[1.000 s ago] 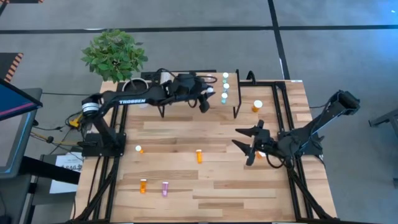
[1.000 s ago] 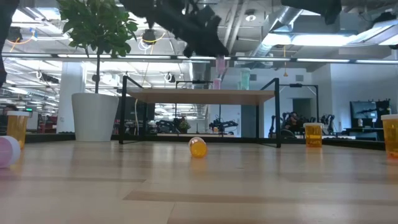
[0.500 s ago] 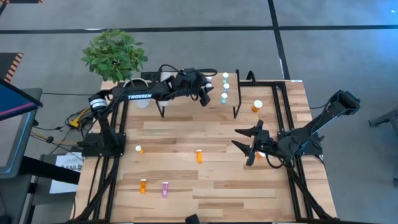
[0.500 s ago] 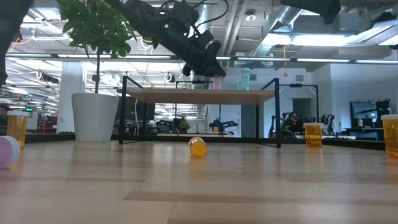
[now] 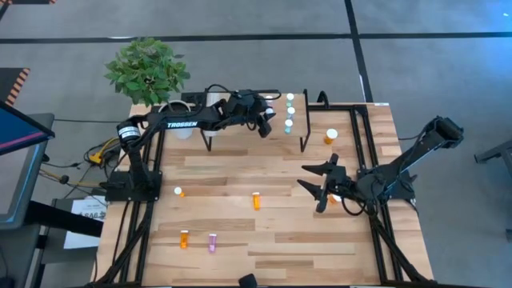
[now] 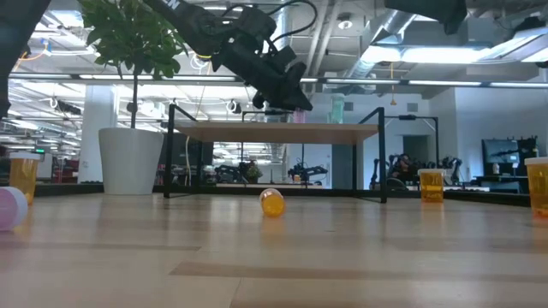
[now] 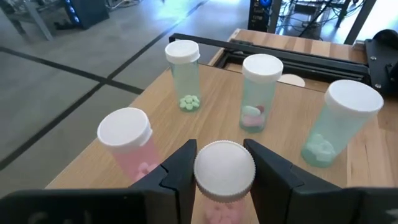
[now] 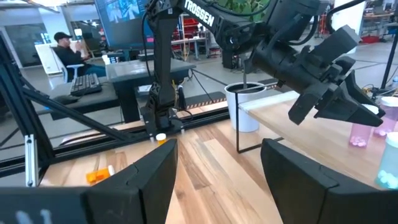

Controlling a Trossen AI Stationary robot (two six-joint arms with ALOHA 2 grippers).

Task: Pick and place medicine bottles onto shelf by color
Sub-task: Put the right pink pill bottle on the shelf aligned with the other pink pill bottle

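My left gripper (image 5: 262,126) is over the shelf (image 6: 342,132) at the table's far side, shut on a pink bottle (image 7: 224,177) with a white cap. On the shelf top (image 7: 292,106) stand another pink bottle (image 7: 127,137) and three teal bottles (image 7: 261,87). My right gripper (image 5: 324,186) is open and empty above the table's right half. An orange bottle (image 5: 256,200) lies mid-table. Another orange one (image 5: 178,192) stands to its left. An orange bottle (image 5: 185,238) and a pink one (image 5: 212,242) lie near the front. One orange bottle (image 5: 331,136) stands right of the shelf. My left gripper pinches the pink bottle by the sides of its white cap (image 7: 200,171), one finger (image 7: 180,168) on each side. The fingers slant down from the table's left. The bottle is upright; whether its base rests on the shelf top I cannot tell.
A white plant pot (image 6: 128,161) with a leafy plant (image 5: 146,70) stands at the far left, beside the shelf. Black frame rails (image 5: 360,128) run along the table's right side. A person (image 8: 62,43) sits at a desk beyond the table.
My left gripper has come down toward the shelf top with the pink bottle, which stays upright, and stands lower beside the other pink bottle. My right arm has kept still.
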